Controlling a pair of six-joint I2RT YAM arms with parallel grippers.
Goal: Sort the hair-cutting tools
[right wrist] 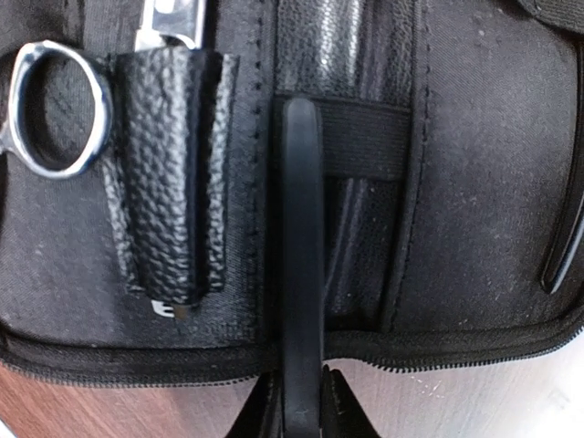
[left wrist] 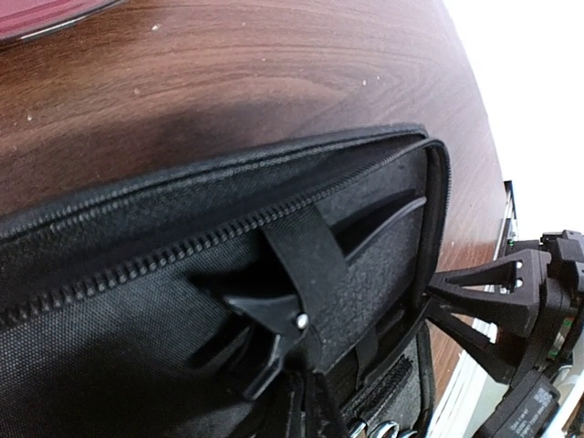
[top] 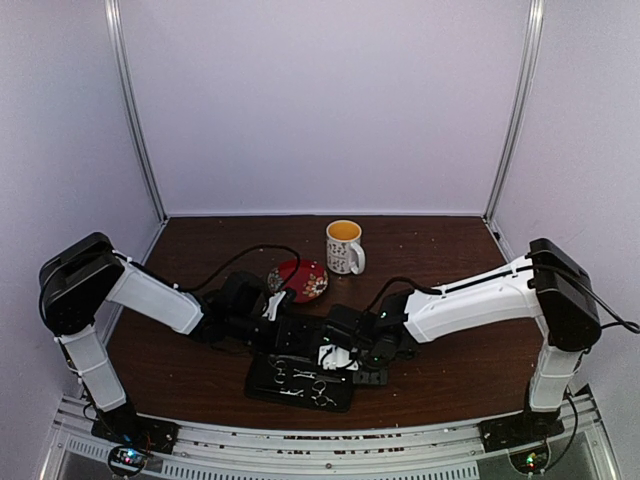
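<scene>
My right end effector (right wrist: 301,406) pinches the near end of a black clip (right wrist: 301,274). The clip's far tip reaches the elastic band (right wrist: 365,137) inside the open case (right wrist: 474,228) on the tabletop (top: 450,260). Just beside it, scissors (right wrist: 50,109) sit in a leather sleeve (right wrist: 169,182). My left end effector (top: 275,305) is closed at the case's far edge.

Silver scissors (right wrist: 169,18) sleeved (ring showing); black clip's tip over elastic.
</scene>
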